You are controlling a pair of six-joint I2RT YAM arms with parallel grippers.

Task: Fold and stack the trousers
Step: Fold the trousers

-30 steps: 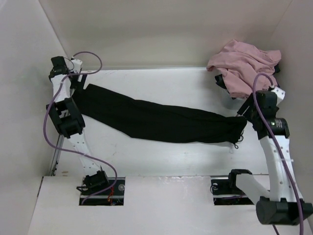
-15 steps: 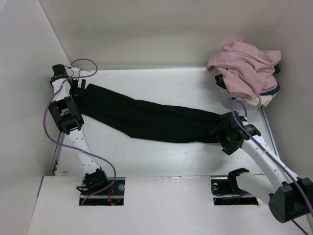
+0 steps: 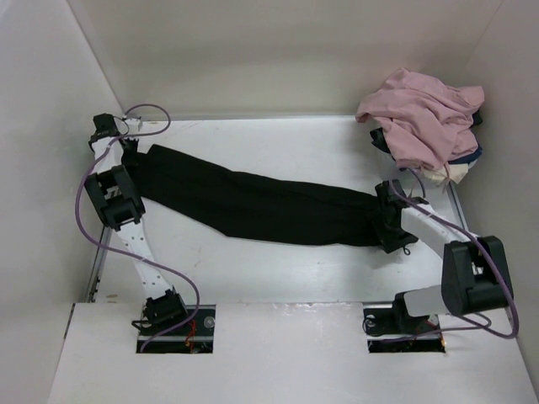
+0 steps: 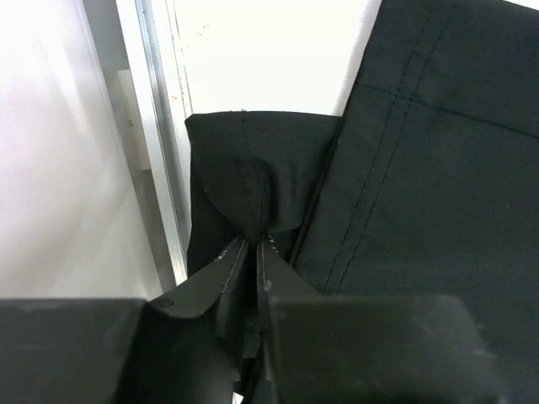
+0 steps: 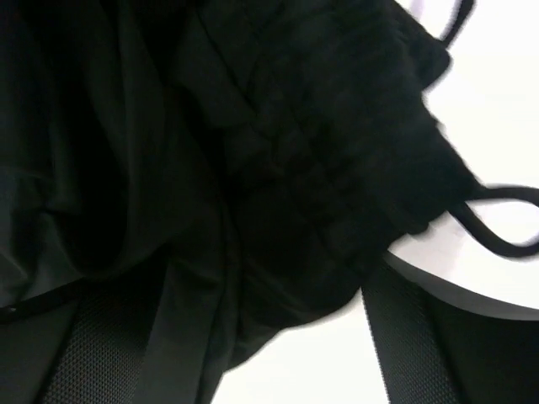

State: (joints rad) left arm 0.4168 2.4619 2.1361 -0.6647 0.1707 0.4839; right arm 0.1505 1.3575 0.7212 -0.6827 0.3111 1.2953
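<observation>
Trousers [image 3: 261,206] are lying stretched in a long black band across the worktop [image 3: 295,139], running from my left pincer [image 4: 255,246] to my right pincer [image 3: 388,220]. My guess is that I am spreading them end to end so a lengthwise fold comes out flat.

Left pincer is squeezing fully closed on a small puckered fold of the hem corner. The rest of the leg cloth is spreading flat to its right, and the metal rail [image 4: 160,168] is running just to its left. Pinching the corner this way is giving me a firm hold without bunching the leg.

Right pincer is sitting over the gathered waistband with its fingers [image 5: 97,358] wide apart. The bunched cloth is lying between them, not clamped as far as I can see. The drawstring [image 5: 497,240] is trailing out to the right of it.

Left arm is reaching far forward along the left wall with the wrist tipping down. Right arm is lying low, elbow out to the right and forearm pointing left at the waistband.

Dusty-pink garment [image 3: 421,114] is heaped beyond my right pincer, apart from the trousers.
</observation>
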